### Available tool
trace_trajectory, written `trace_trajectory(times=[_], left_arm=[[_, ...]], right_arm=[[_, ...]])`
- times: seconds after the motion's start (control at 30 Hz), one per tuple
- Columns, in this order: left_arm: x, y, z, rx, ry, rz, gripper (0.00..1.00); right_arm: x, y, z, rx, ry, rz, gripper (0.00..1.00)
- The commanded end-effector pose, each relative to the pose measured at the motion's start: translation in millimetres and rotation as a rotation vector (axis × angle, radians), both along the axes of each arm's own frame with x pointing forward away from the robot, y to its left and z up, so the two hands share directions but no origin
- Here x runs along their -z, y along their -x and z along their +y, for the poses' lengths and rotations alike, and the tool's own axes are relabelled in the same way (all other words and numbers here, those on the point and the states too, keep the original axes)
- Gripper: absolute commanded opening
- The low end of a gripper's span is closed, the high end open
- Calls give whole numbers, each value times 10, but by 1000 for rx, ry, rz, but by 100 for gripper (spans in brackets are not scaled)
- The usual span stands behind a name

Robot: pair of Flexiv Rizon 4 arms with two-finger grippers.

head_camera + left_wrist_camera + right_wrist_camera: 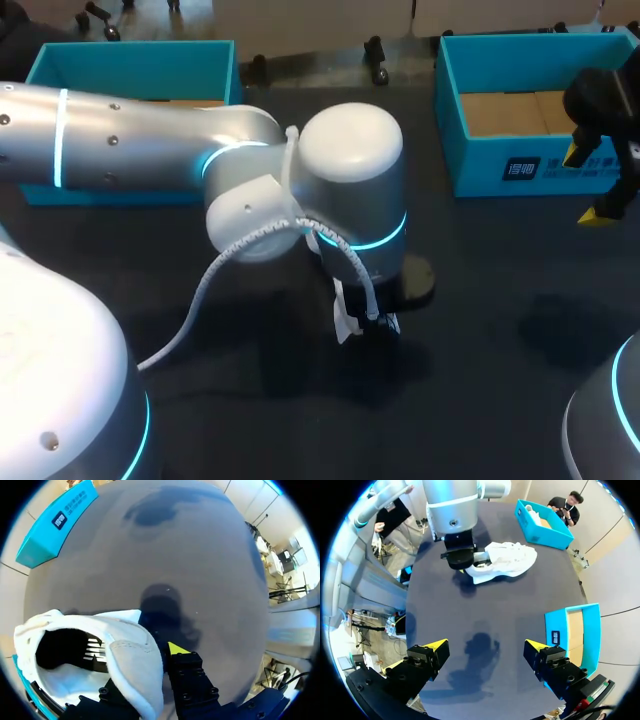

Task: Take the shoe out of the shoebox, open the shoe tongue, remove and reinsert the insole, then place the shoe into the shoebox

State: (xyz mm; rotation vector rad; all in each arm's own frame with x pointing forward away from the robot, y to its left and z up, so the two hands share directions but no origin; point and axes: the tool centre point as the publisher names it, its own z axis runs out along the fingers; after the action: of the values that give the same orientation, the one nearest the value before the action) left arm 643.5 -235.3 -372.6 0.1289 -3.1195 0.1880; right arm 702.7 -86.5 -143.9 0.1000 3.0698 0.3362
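One soft white shoe (507,560), padded collar clamped in left gripper (149,664).

I see a dark table (500,330) — a teal box (135,62) far left, a second teal box (480,165) far right, a white shoe (512,559) near the middle.

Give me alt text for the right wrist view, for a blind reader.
The left gripper grips a white shoe by its heel on the dark table. The right gripper hangs open; a teal shoebox sits beyond the shoe.
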Motion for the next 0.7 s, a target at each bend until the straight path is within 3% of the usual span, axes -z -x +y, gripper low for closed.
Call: trace_trajectory(times=[0.03,0.3,0.7], left_arm=[[-302,5,104,8,-1,-1,0],[-706,-40,174,14,-22,27,0],[-1276,-156,330,-12,34,62,0]], right_arm=[[3,-15,5,0,2,3,100],[3,-15,5,0,2,3,100],[3,-15,5,0,2,3,100]])
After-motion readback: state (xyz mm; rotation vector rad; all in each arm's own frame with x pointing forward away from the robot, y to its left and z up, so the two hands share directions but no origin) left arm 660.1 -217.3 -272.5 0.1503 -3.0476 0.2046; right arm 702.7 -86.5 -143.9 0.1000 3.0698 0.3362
